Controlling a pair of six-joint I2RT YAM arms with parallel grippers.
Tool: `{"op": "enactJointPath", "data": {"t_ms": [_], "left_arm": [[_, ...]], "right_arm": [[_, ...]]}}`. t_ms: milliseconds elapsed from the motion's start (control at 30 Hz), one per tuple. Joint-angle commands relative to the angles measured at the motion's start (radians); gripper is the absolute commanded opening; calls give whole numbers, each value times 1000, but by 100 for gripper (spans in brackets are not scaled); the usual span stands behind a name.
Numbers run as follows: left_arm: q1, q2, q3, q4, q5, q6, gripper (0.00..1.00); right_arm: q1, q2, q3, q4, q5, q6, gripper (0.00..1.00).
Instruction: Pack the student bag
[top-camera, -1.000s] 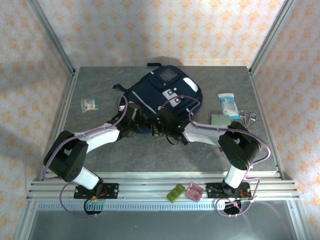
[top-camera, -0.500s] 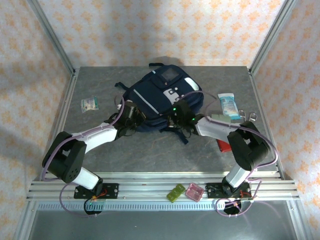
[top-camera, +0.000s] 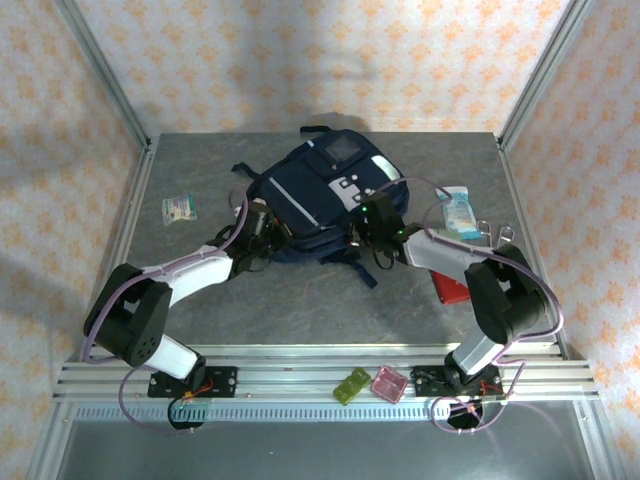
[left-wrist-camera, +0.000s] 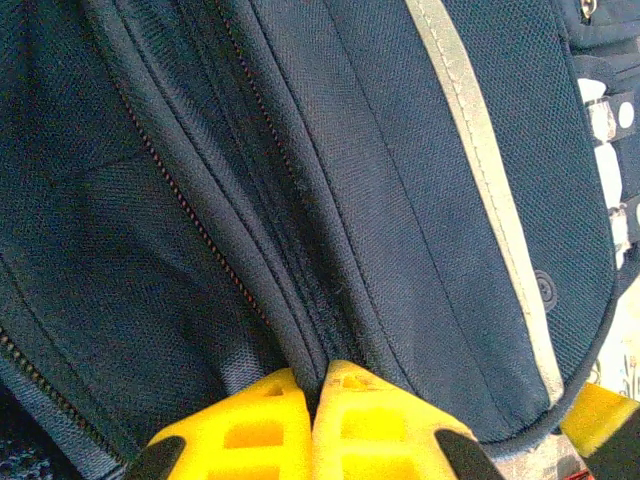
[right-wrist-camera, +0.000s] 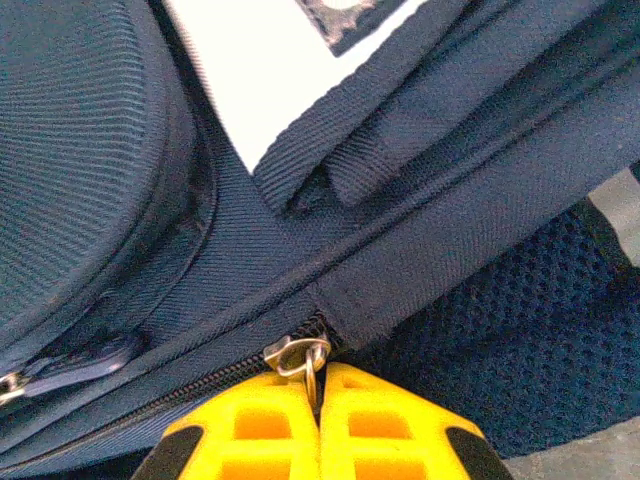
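The right hand is clenched on the metal zipper pull of the student bag. The left hand pinches a fold of the bag's fabric beside a zipper line. The bag lies flat in the middle of the bench.

Shows coarse, matt woven cloth over the student bag, with open mesh padding and a smoother pale stripe. Gleams as bare metal at the zip pull. Looks smooth, faintly glossy yellow plastic on left gripper and right gripper.
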Motion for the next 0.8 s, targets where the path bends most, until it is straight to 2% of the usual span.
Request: {"op": "enactJointPath", "data": {"t_ms": [0,233,267,300,400,467,533,567,600,700,767], "left_arm": [[58,-26,72,-62,-92,93,0],[87,-26,166,-132,-118,175,0],[87,-32,162,-130,-117,172,5],[87,-42,150,-120,-112,165,14],[87,-96,80,-40,-98,156,44],[87,-130,46,-13,-100,176,55],[87,-150,41,-29,-110,202,59],[87,-158,43,-48,-123,214,68],[87,-168,47,-68,-142,223,98],[87,-210,49,-99,-191,247,99],[87,-249,36,-79,-185,262,99]], "right_arm": [[15,-104,-30,-89,81,26,0],[116,-201,-96,-80,48,65,0],[121,-203,-108,-71,30,62,0],[123,-204,-118,-68,20,64,3],[123,-234,-145,-45,5,65,31],[123,-260,-148,-37,2,63,41],[122,-278,-137,-42,16,59,47],[122,-280,-127,-51,21,54,48],[122,-283,-116,-58,24,48,48],[121,-296,-106,-53,26,46,55],[119,-307,-104,-41,24,43,59]]}}
